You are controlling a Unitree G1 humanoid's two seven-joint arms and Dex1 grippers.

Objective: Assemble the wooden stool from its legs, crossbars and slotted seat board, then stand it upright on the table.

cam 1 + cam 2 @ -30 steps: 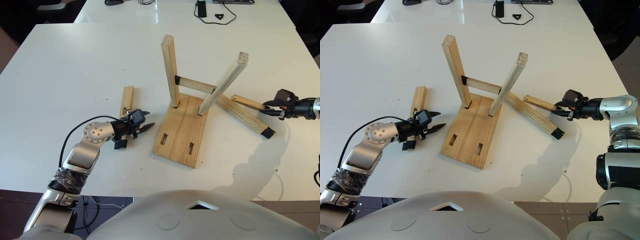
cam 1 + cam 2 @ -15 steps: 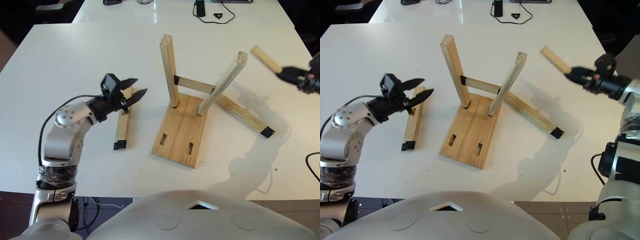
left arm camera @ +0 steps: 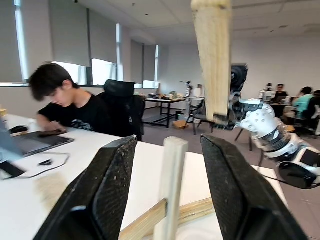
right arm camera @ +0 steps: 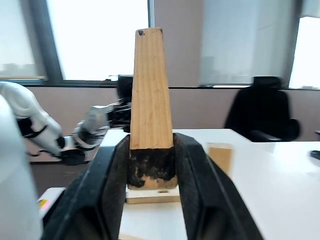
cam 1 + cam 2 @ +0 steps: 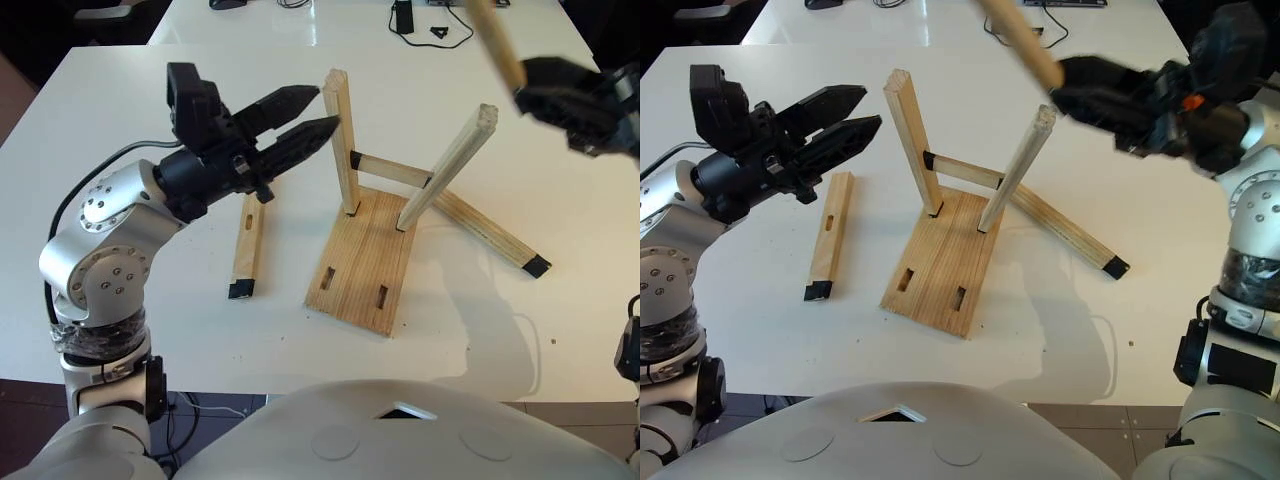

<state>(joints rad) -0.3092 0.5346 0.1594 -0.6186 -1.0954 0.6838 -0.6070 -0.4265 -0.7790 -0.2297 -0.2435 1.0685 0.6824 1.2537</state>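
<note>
The slotted seat board (image 5: 360, 262) lies flat mid-table. One leg (image 5: 340, 140) stands upright in it, a second leg (image 5: 447, 165) leans in it, and a crossbar (image 5: 392, 170) joins them. To the right of the board lies a black-tipped leg (image 5: 490, 232). A loose leg (image 5: 246, 240) rests left of the board. My left gripper (image 5: 326, 108) hovers open, level with the upright leg's top (image 3: 170, 190), just to its left. My right gripper (image 5: 530, 90) is held high at the right, shut on a short wooden bar (image 4: 150, 90) that points up and away.
The white table's front edge (image 5: 300, 385) runs just below the board. A second table behind holds a black device (image 5: 402, 17) with cables. Bare tabletop lies to the far left and right of the stool parts.
My left gripper rose from the table beside the loose leg up to the upright leg's top. My right gripper lifted the short bar off the table and carried it high.
</note>
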